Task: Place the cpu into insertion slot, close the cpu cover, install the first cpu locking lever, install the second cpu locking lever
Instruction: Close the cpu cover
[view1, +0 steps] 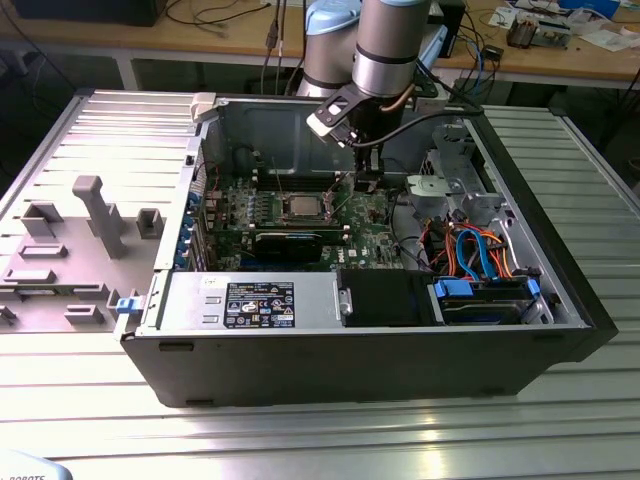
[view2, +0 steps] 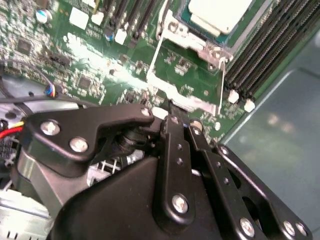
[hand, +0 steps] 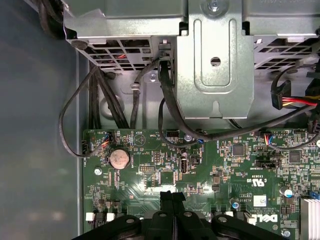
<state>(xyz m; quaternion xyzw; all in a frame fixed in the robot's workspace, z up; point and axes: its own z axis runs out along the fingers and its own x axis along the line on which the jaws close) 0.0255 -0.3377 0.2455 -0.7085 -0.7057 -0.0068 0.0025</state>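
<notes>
Your hand (view2: 175, 117) is clenched empty, tips low near the cpu cover (view2: 192, 39), presumably because the cpu (view2: 220, 14) sits seated.

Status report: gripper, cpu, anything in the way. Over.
Gripper shut, nothing seen in it, low over the green board beside the cpu. Cpu seated, cpu cover open beside it. Raised cover between them.

Board (hand: 225, 172) green w/ small silver + black specks. Cpu (view2: 220, 12) dull silver-grey top. Gripper (hand: 172, 195) matte black, silver screws. Mem slots (view2: 265, 55) black, white clips. Cables (view1: 478, 250) blue + orange. Wires (hand: 300, 102) red/yellow/black. Case (view1: 350, 360) dark grey; table (view1: 320, 440) ribbed silver.
</notes>
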